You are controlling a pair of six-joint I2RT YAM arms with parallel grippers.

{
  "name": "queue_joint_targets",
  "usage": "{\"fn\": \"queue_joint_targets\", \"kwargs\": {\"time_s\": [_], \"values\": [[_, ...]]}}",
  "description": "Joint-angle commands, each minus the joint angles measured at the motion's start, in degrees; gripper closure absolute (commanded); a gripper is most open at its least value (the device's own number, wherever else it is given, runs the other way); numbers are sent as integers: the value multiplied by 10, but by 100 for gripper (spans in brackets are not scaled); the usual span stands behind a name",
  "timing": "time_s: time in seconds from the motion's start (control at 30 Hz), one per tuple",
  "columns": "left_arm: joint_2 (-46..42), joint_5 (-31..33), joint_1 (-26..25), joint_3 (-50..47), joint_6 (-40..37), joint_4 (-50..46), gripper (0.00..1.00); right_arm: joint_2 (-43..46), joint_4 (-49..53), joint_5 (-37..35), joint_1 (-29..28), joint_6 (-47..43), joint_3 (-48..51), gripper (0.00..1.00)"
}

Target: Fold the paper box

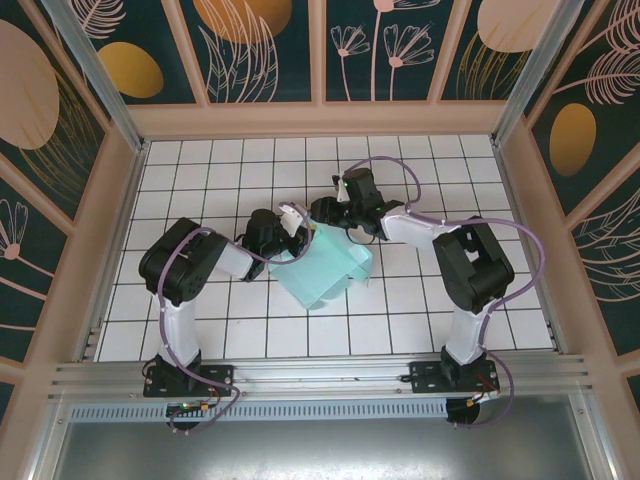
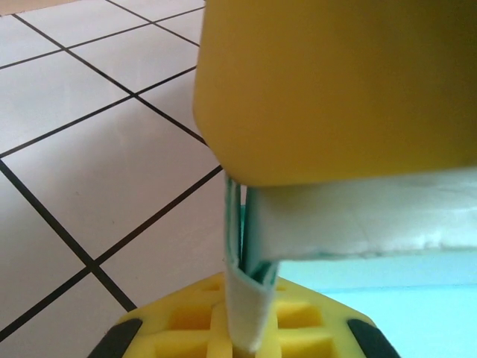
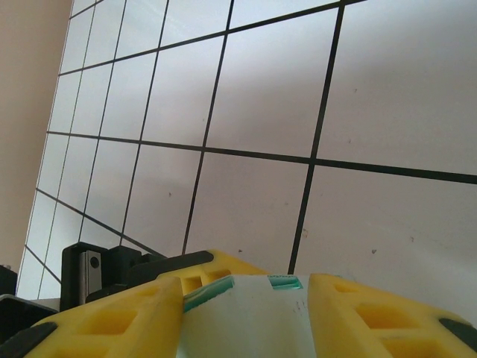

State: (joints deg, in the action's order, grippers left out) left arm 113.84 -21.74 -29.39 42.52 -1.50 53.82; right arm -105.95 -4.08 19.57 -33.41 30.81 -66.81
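Both left gripper (image 2: 242,250), right gripper (image 3: 246,306) pinch paper box (image 1: 325,272) (apparently half-folded).

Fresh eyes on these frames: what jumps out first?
The pale aqua card paper box, partly folded, is at the middle of the white tiled table, between both arms. The left gripper pinches its left edge, a doubled card fold clamped between yellow pads in the left wrist view; the right gripper has card filling the gap between its jaws at the far edge.

bright even overhead light — close-up wrist views soft, blurry
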Motion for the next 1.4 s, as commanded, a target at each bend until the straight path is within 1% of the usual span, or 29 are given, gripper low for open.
{"fn": "queue_joint_targets", "kwargs": {"time_s": [0.0,0.07,0.17,0.23,0.53,0.73,0.83,0.93,1.03,1.1,1.17,1.27,1.37], "values": [[24,11,-7,-10,-13,-35,87,-25,26,-13,-3,1,12,53],[26,12,-7,-10,-12,-34,83,-26,27,-13,-4,3,17,55],[25,16,-6,-9,-10,-33,71,-25,27,-13,-3,1,26,57],[27,17,-6,-8,-8,-31,68,-23,26,-15,-3,-2,33,57],[15,16,-7,-12,19,1,71,-8,25,-14,-3,-10,61,58],[19,2,-7,-10,68,56,69,-1,-8,26,-3,11,74,58],[27,-9,-7,-4,84,68,74,2,-19,39,-3,19,78,58],[30,-22,-7,-3,94,77,85,4,-21,46,1,22,80,58],[33,-37,-7,1,96,76,100,4,-25,55,2,25,80,57],[33,-40,-6,0,98,78,100,4,-28,60,2,26,80,58],[33,-47,-7,-11,100,99,100,8,-26,61,3,26,76,57],[32,-56,-6,-16,108,110,100,33,-17,50,3,20,71,57],[32,-67,-7,-22,128,135,100,77,-15,30,9,10,70,52]]}}
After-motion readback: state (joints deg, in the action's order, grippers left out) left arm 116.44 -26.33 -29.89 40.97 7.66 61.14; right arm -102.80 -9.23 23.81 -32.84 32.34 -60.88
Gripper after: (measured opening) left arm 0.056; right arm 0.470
